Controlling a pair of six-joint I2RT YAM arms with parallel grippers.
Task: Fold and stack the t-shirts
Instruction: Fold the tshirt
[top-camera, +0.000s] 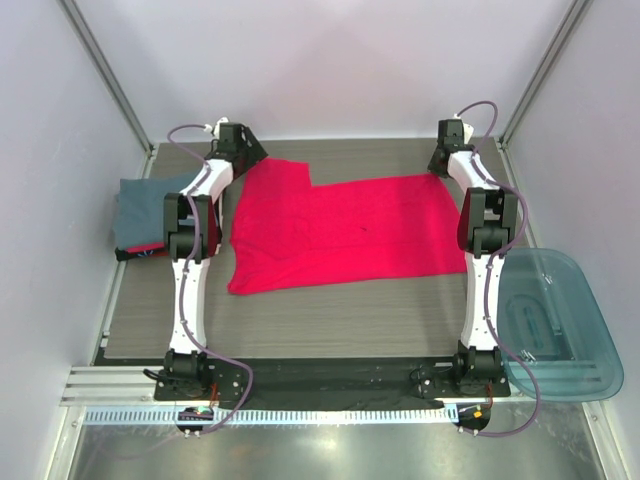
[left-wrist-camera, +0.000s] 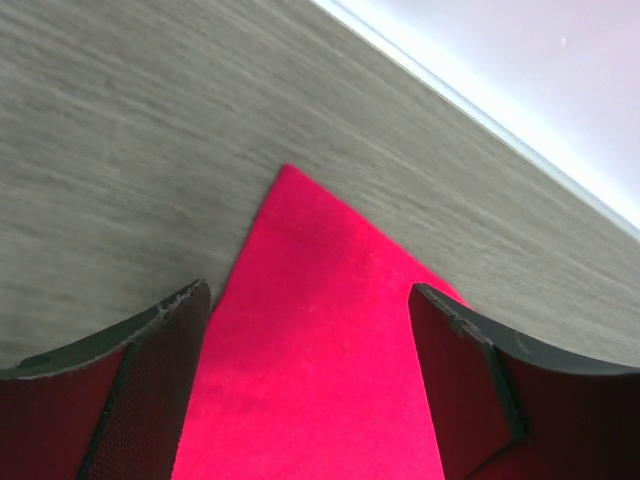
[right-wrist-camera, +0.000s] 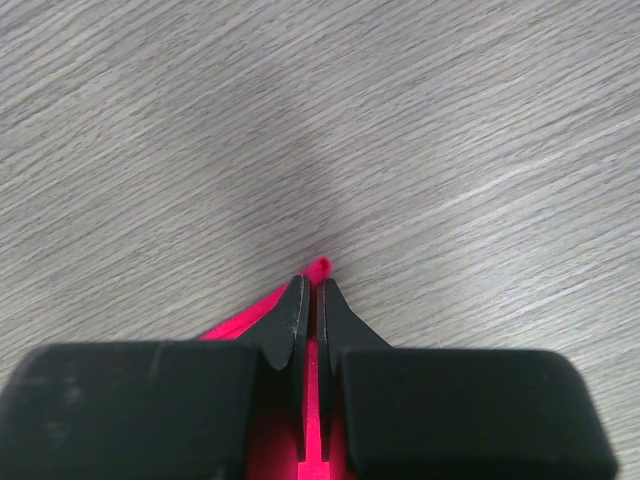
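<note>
Leftmost, a folded slate blue-grey cloth t-shirt (top-camera: 150, 203) lies soft and squarish at the edge of the matte grey wood-grain table (top-camera: 330, 315), with a thin red and dark cloth edge (top-camera: 143, 251) showing under its near side. Next, the left gripper (top-camera: 245, 148) hangs over the far-left corner of the bright red-pink cloth t-shirt (top-camera: 345, 230), its dark fingers (left-wrist-camera: 150, 385) (their inner pads finely dimpled) standing wide apart on either side of that pointed corner. The red-pink shirt is spread flat and smooth across the middle of the table, a stepped notch in its far edge. At its far-right corner the right gripper (right-wrist-camera: 312, 285) is pinched together on the cloth, a small nub of pink poking past the tips. Rightmost, a translucent teal plastic tub (top-camera: 555, 325), rounded at the corners, sits on the table's right edge.
</note>
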